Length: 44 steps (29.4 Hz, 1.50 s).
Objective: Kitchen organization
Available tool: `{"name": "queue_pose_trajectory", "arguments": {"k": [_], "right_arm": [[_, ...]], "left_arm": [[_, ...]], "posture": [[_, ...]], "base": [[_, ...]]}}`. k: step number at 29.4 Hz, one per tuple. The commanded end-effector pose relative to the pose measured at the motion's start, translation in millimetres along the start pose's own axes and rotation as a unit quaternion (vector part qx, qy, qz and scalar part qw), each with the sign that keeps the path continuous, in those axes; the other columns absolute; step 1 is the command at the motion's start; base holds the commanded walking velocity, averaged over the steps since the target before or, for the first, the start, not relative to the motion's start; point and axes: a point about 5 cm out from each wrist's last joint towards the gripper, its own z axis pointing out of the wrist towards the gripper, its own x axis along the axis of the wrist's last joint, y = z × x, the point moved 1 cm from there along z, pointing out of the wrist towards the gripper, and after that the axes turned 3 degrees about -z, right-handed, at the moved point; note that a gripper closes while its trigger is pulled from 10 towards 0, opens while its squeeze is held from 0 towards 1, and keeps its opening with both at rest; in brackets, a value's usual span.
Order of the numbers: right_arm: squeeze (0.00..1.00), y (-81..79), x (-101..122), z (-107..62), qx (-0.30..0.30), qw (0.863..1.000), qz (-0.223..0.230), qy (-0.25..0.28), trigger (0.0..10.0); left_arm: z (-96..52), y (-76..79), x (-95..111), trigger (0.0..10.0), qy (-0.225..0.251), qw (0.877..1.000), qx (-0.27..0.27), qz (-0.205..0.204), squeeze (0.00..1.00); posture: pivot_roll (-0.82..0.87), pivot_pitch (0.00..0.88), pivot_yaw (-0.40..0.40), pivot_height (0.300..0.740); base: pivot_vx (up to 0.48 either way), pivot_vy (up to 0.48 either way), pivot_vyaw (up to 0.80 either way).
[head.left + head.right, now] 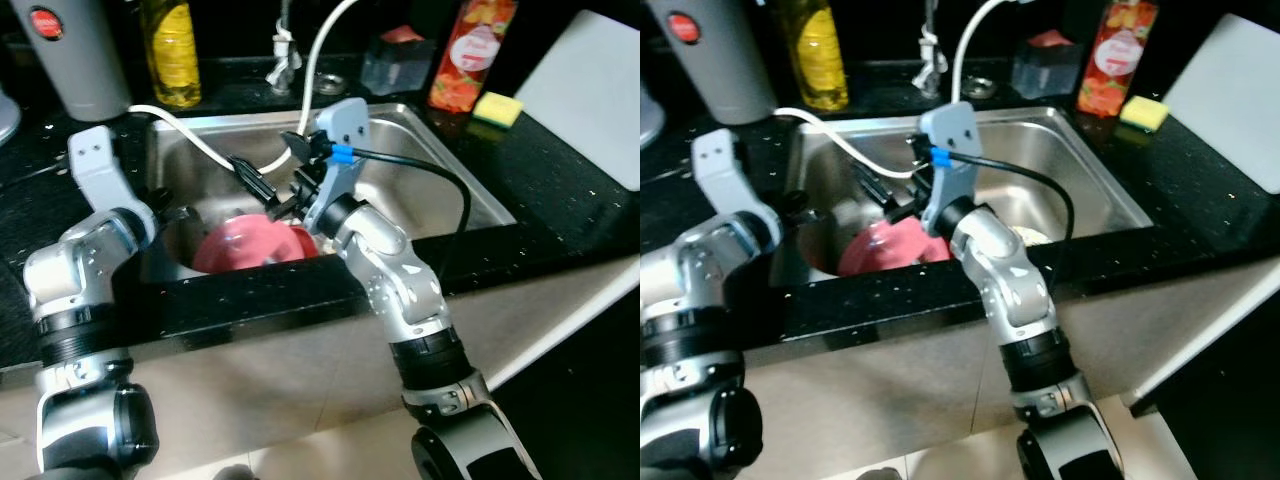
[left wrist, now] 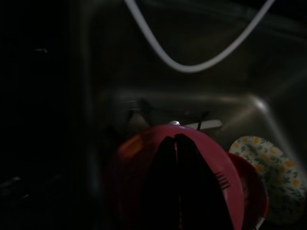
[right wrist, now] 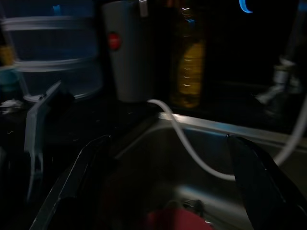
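The red bowl [image 1: 250, 245] is lying in the sink [image 1: 440, 160], probably light, stiff and wet-slick, so best pinched at the rim; the left gripper [image 2: 176, 158] is hanging over it, fingers together; the right gripper [image 1: 262, 185] is hovering spread wide.

Both eye views are fairly bright and slightly soft, with glare streaking the steel sink [image 1: 430, 140] and the black counter [image 1: 560, 200] speckled with highlights. Both wrist views are very dark and grainy, their edges lost in shadow.
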Motion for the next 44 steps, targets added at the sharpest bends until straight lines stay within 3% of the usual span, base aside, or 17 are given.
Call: {"name": "queue_pose_trajectory", "arguments": {"k": [1, 2, 4, 5, 6, 8, 11, 12, 16, 17, 19, 20, 25, 28, 32, 36, 44], "right_arm": [[0.0, -3.1, -1.0, -0.4, 0.003, 1.0, 0.002, -0.004, 10.0], [0.0, -5.1, -0.8, -1.1, 0.0, 1.0, 0.004, -0.004, 10.0], [0.0, -5.1, -0.8, -1.1, 0.0, 1.0, 0.004, -0.004, 10.0], [0.0, -5.7, -0.6, -2.8, -0.007, 1.0, 0.006, -0.004, 10.0], [0.0, -5.7, -0.6, -2.8, -0.007, 1.0, 0.006, -0.004, 10.0], [0.0, -2.4, -0.9, -7.6, -0.025, 1.0, 0.009, -0.005, 10.0], [0.0, -0.6, -1.2, -9.2, -0.032, 0.999, 0.01, -0.006, 10.0], [0.0, 3.4, -1.8, -10.3, -0.041, 0.999, 0.01, -0.008, 10.0], [0.0, 9.0, -2.4, -10.0, -0.059, 0.998, 0.011, -0.009, 10.0], [0.0, 16.4, -2.8, -9.4, -0.087, 0.996, 0.012, -0.009, 10.0], [0.0, 16.4, -2.8, -9.4, -0.087, 0.996, 0.012, -0.009, 10.0], [0.0, 25.4, -2.5, -9.3, -0.122, 0.992, 0.005, -0.007, 10.0], [0.0, 39.6, -1.1, -10.2, -0.174, 0.985, -0.014, -0.003, 10.0], [0.0, 55.5, 3.5, -13.6, -0.216, 0.975, -0.043, 0.003, 10.0], [0.0, 65.8, 7.7, -24.1, -0.249, 0.966, -0.065, 0.011, 10.0], [0.0, 70.8, 1.1, -31.7, -0.271, 0.96, -0.074, 0.006, 10.0], [0.0, 87.2, 4.0, -38.0, -0.35, 0.93, -0.111, 0.025, 10.0]], "left_arm": [[5.2, 7.9, -4.1, 10.0, -0.005, 1.0, -0.007, 0.008, 0.0], [22.6, 33.8, -3.4, 10.0, -0.012, 0.999, -0.032, 0.035, 0.0], [22.6, 33.8, -3.4, 10.0, -0.012, 0.999, -0.032, 0.035, 0.0], [34.8, 53.8, -2.5, 10.0, -0.014, 0.996, -0.045, 0.071, 0.0], [34.8, 53.8, -2.5, 10.0, -0.014, 0.996, -0.045, 0.071, 0.0], [43.1, 81.5, 13.6, 10.0, 0.036, 0.988, -0.069, 0.135, 0.0], [42.6, 87.3, 20.6, 10.0, 0.059, 0.984, -0.077, 0.148, 0.0], [37.6, 92.2, 31.2, 10.0, 0.093, 0.978, -0.083, 0.165, 0.0], [29.1, 93.5, 38.9, 10.0, 0.127, 0.971, -0.078, 0.189, 0.0], [19.2, 93.0, 41.6, 10.0, 0.158, 0.961, -0.066, 0.217, 0.0], [19.2, 93.0, 41.6, 10.0, 0.158, 0.961, -0.066, 0.217, 0.0], [3.4, 93.1, 39.6, 10.0, 0.192, 0.953, -0.061, 0.226, 0.0], [-26.0, 94.5, 31.7, 10.0, 0.246, 0.938, -0.061, 0.238, 0.0], [-58.7, 96.4, 22.9, 10.0, 0.295, 0.929, -0.065, 0.215, 0.0], [-73.8, 98.1, 10.7, 10.0, 0.314, 0.926, -0.061, 0.198, 0.0], [-81.4, 96.8, -2.9, 10.0, 0.313, 0.93, -0.041, 0.189, 0.0], [-80.1, 95.1, -16.6, 10.0, 0.289, 0.927, -0.04, 0.236, 0.0]], "posture": [[0.17, 0.038, 0.0, 0.74], [0.14, 0.068, 0.032, 0.74], [0.14, 0.068, 0.032, 0.74], [0.13, 0.083, 0.053, 0.74], [0.13, 0.083, 0.053, 0.74], [0.12, 0.096, 0.06, 0.74], [0.12, 0.097, 0.058, 0.74], [0.13, 0.099, 0.042, 0.74], [0.14, 0.097, 0.034, 0.74], [0.15, 0.095, 0.026, 0.74], [0.15, 0.095, 0.026, 0.74], [0.16, 0.089, 0.013, 0.74], [0.17, 0.076, -0.02, 0.74], [0.17, 0.039, -0.035, 0.74], [0.18, 0.0, -0.05, 0.74], [0.18, 0.0, -0.025, 0.74], [0.18, 0.0, 0.058, 0.74]], "base": [[0.0, 0.0, 0.0], [0.0, 0.0, 0.0], [0.0, 0.0, 0.0], [0.0, 0.0, 0.0], [0.0, 0.0, 0.0], [0.0, 0.0, 0.0], [0.0, 0.0, 0.0], [0.0, 0.0, 0.0], [0.0, 0.0, 0.0], [0.0, 0.0, 0.0], [0.0, 0.0, 0.0], [0.0, 0.0, 0.0], [0.0, 0.0, 0.0], [0.0, 0.0, 0.0], [0.0, 0.0, 0.0], [0.0, 0.0, 0.0], [0.0, 0.0, 0.0]]}}
